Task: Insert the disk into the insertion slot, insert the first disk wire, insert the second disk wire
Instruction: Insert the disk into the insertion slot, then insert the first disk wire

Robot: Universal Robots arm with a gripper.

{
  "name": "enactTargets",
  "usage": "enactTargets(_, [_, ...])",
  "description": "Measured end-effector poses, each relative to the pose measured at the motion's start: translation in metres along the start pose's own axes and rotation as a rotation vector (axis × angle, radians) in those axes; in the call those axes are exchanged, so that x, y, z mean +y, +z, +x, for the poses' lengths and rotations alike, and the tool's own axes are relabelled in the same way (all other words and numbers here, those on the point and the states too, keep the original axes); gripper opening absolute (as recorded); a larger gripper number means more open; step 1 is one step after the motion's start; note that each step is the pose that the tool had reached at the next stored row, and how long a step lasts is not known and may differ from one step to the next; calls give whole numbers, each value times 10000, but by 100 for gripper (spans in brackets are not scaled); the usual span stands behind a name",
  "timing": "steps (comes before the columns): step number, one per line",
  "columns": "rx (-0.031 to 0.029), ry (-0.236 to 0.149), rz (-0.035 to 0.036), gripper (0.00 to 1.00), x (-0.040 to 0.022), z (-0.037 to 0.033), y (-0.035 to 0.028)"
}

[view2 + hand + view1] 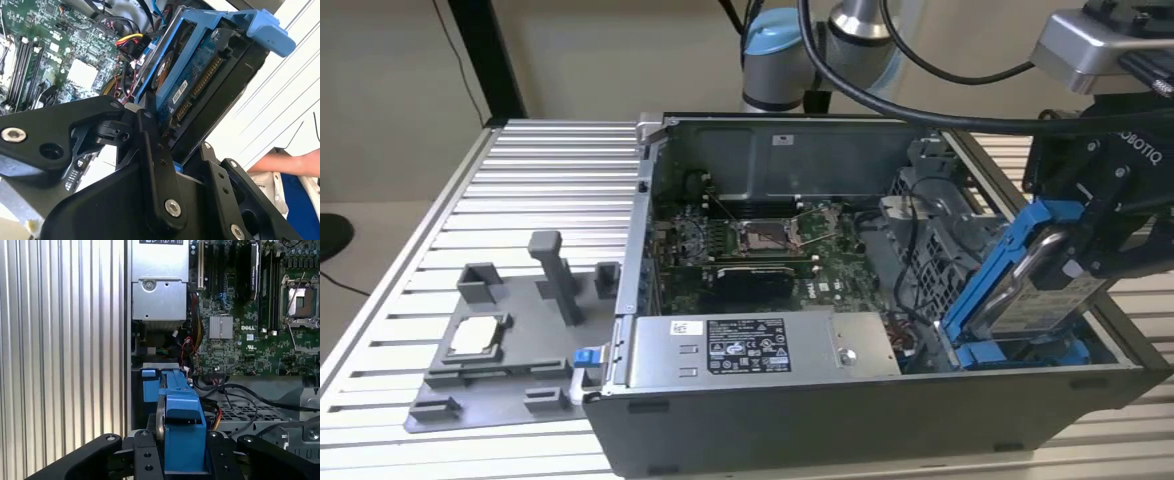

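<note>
At the near front wall of the open dark grey computer case (854,420), a grey power-supply box (761,345) with a black-and-white label lies along the inside of the case. Just outside the case, on the exterior view's left, a grey plastic fixture tray (507,340) rests on the ribbed aluminium surface (534,190).

At the case's front corner on the exterior view's right, the black gripper (1083,245) has its fingers closed against the two sides of the disk (1047,280), a flat silver hard drive in a bright blue plastic carrier. In both wrist views the gripper (182,450) (180,150) clamps the blue carrier of the disk (185,430) (195,75). The disk stands about upright. Its lower end is down inside the case and its upper end sticks up above the case's rim. The insertion slot (945,262) is right below the disk, in the same corner of the case. The disk is not seated in it yet.

Further in, the green motherboard (747,240) covers the case floor. Behind the case stands the silver and blue arm base (781,50).
</note>
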State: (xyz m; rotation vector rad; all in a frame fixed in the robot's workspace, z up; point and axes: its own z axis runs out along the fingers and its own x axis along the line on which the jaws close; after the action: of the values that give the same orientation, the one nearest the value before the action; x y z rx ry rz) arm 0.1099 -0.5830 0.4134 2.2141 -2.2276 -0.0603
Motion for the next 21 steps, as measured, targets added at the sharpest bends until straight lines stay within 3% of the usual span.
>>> enactTargets(12, [-26, -1, 0, 0, -3, 3, 123])
enactTargets(21, [-28, -1, 0, 0, -4, 3, 130])
